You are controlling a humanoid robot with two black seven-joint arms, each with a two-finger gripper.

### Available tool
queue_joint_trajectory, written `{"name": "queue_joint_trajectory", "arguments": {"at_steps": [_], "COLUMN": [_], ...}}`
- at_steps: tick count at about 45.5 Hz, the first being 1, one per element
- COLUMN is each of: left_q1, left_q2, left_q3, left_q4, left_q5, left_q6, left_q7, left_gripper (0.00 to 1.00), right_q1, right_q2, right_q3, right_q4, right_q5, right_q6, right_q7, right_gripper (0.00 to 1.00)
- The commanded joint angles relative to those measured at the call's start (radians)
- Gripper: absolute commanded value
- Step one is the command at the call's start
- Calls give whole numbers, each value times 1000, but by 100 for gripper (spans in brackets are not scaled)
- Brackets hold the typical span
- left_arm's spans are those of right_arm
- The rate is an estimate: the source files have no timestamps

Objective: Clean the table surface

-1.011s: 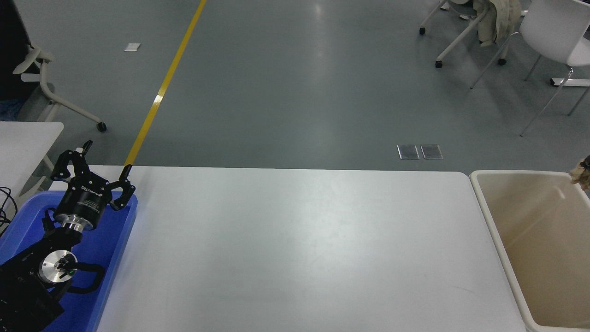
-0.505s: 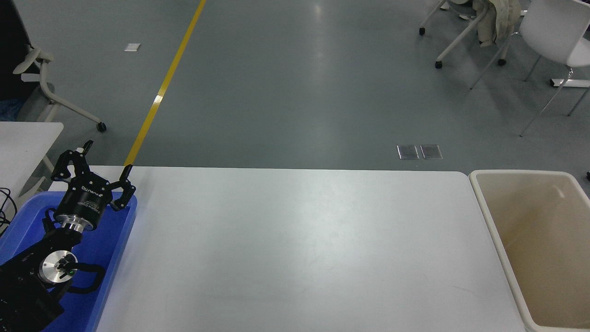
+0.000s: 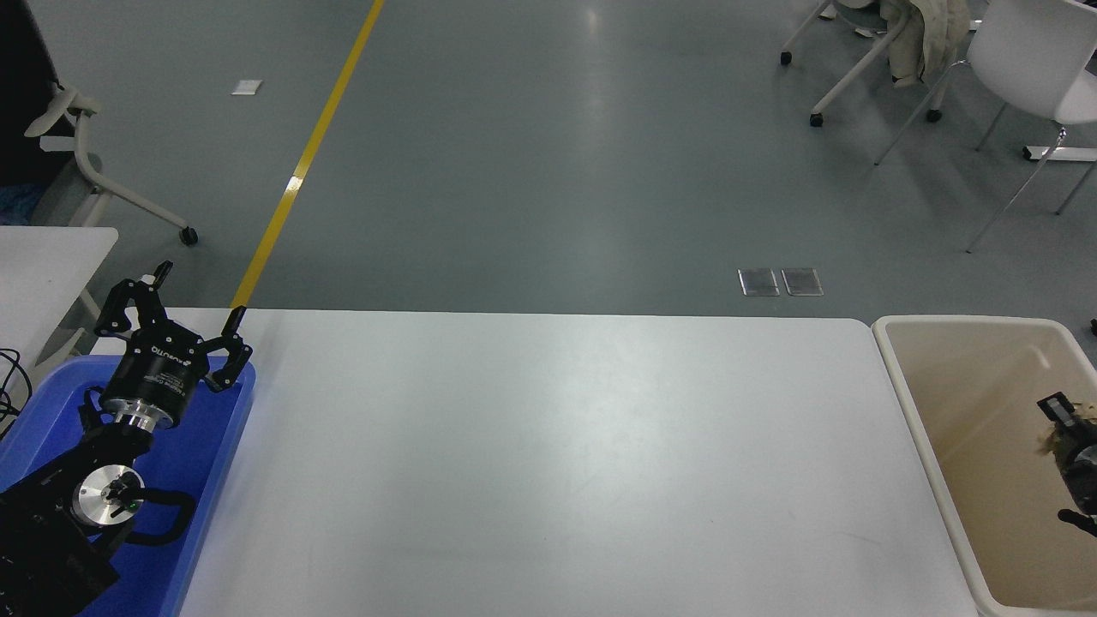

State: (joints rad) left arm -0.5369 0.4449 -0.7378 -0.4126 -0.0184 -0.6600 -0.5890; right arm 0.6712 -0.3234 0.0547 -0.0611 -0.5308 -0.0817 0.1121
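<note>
Desk (image 3: pixel 548 463) fills the middle of the view, white and matte, and nothing lies on it that I can make out. At its left end sits a blue bin (image 3: pixel 210 501), and over that bin the left hand (image 3: pixel 180 321) is parked with its fingers spread open, gripping nothing. At the right end a beige bin (image 3: pixel 900 377) butts against the desk's edge. Over that bin, at the frame's right margin, the right hand (image 3: pixel 1067 428) shows only in part; a scrap of tan stuff (image 3: pixel 1050 441) sits at its tip, but whether its fingers are shut on it I cannot tell.

Judging by this, the step in hand is dropping waste into the beige bin. To do it well, the right hand should be over the bin's interior, away from the rim, before letting go, so the scrap cannot land back on the desk. It should then rise straight out, without dragging across the bin's wall.

Beyond the desk lie grey floor, a yellow line (image 3: pixel 304 163) and a white chair (image 3: pixel 1033 60).
</note>
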Motion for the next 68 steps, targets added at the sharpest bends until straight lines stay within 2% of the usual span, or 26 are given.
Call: {"name": "queue_joint_trajectory", "arguments": {"at_steps": [1, 40, 41, 46, 48, 50, 58, 68], "left_q1": [0, 0, 0, 0, 0, 0, 0, 0], "left_q2": [0, 0, 0, 0, 0, 0, 0, 0], "left_q3": [0, 0, 0, 0, 0, 0, 0, 0], "left_q4": [0, 0, 0, 0, 0, 2, 0, 0], "left_q5": [0, 0, 0, 0, 0, 0, 0, 0], "left_q6": [-1, 0, 0, 0, 0, -1, -1, -1], "left_q7": [0, 0, 0, 0, 0, 0, 0, 0], "left_gripper": [100, 100, 100, 100, 100, 100, 100, 100], "right_q1": [-36, -42, -41, -33, -33, -33, -30, -25], "right_q2": [49, 57, 57, 53, 52, 50, 46, 40], "right_q3": [-9, -4, -4, -4, -4, -4, 4, 5], "right_q4": [1, 1, 0, -2, -2, 0, 1, 9], "right_q5": [0, 12, 17, 46, 57, 61, 64, 64], "right_q6": [-6, -15, -16, -47, -61, -66, -69, -55], "right_q7": [0, 0, 0, 0, 0, 1, 1, 0], "right_gripper": [0, 0, 3, 51, 64, 72, 97, 98]}}
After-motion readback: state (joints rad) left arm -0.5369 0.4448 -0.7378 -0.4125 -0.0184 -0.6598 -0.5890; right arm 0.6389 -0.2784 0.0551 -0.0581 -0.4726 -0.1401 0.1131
